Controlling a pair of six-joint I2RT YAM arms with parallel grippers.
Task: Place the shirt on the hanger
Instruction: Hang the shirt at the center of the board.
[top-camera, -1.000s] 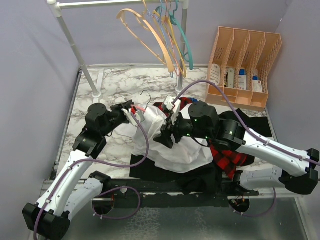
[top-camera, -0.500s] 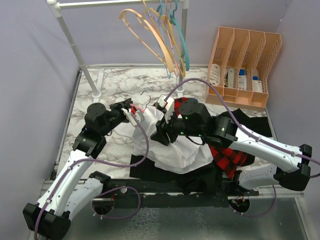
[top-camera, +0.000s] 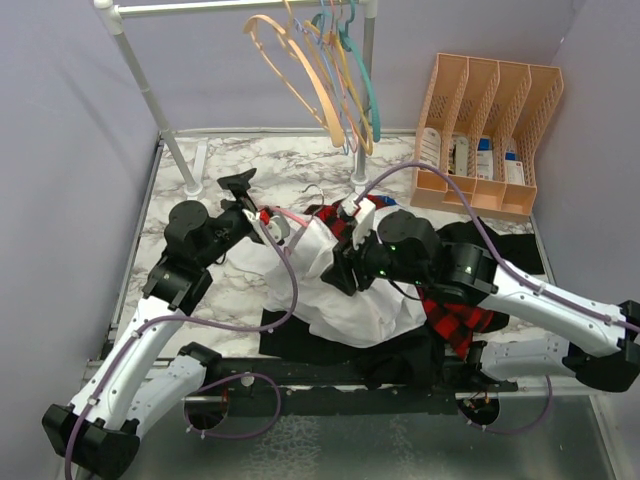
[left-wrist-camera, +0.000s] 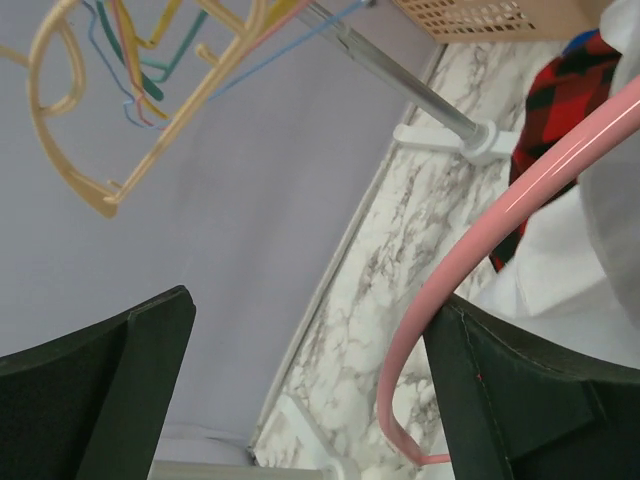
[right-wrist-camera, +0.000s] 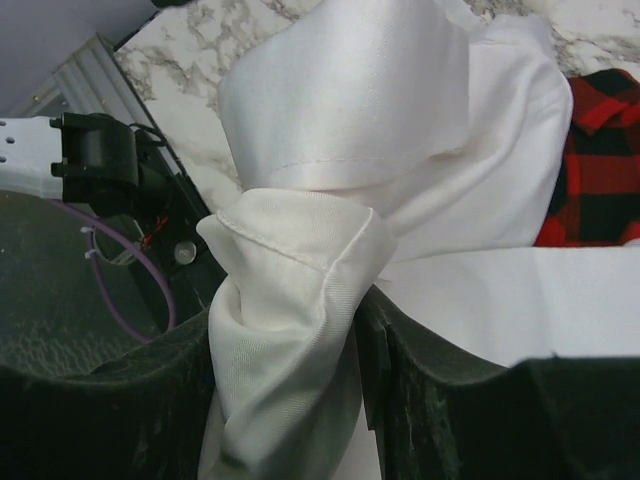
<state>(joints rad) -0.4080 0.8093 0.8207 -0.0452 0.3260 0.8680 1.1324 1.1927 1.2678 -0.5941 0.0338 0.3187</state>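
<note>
The shirt (top-camera: 335, 295) is heaped at the middle of the worktop (top-camera: 250, 160), partly over a plaid shirt (top-camera: 455, 320) on its 4 o'clock side. A bunched fold of the white cloth is pinched between the right jaws, as the right wrist view shows closely. This is presumably done so that the fabric can be gathered and steered towards the hanger (left-wrist-camera: 500, 210). The hanger is found at the shirt's 11 o'clock edge, its pink arm curving out beside the cloth. The left jaws are spread wide there. The pink arm passes between them, close to one finger, and is not clamped. The hanger is judged already to be partly threaded into the shirt, and the left jaws have just let go of it.
</note>
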